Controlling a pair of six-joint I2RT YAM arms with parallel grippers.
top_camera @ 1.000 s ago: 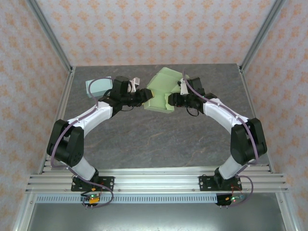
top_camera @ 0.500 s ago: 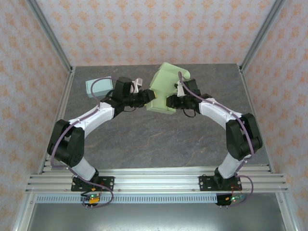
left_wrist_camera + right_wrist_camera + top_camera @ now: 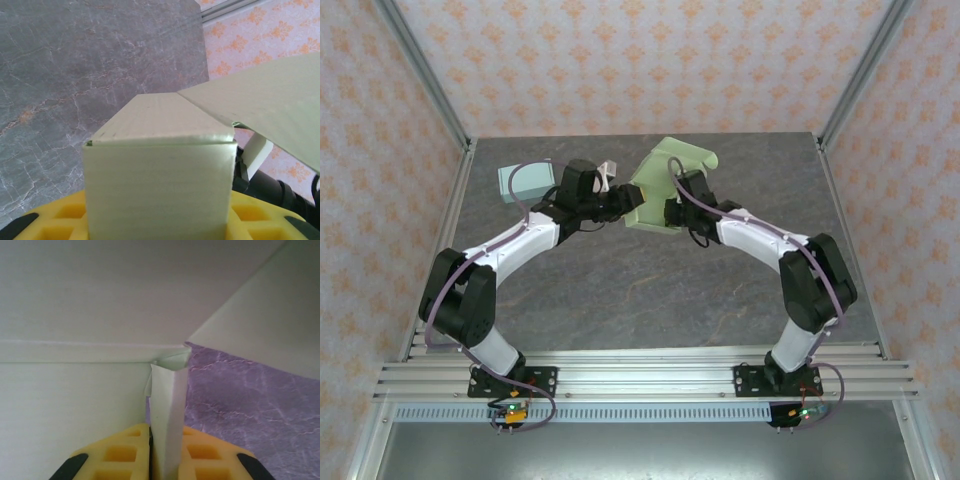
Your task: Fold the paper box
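The pale green paper box (image 3: 665, 175) is held off the table at the back centre, between my two grippers. My left gripper (image 3: 623, 201) meets its left side. In the left wrist view a folded wall of the box (image 3: 159, 180) stands between the yellow pads (image 3: 55, 220), with an open flap (image 3: 270, 100) slanting above on the right. My left gripper (image 3: 159, 212) has its jaws wide around that wall. My right gripper (image 3: 670, 212) is at the box's near right edge. It (image 3: 167, 440) is shut on a thin inner flap (image 3: 169, 395) of the box.
A small light blue box (image 3: 527, 180) lies on the grey marbled table (image 3: 640, 290) at the back left, just beyond the left arm. Metal frame posts rise at both back corners, and patterned walls close the space.
My right gripper has closed further, dropped a little and turned, while the box looks much as before. The left gripper has barely moved.
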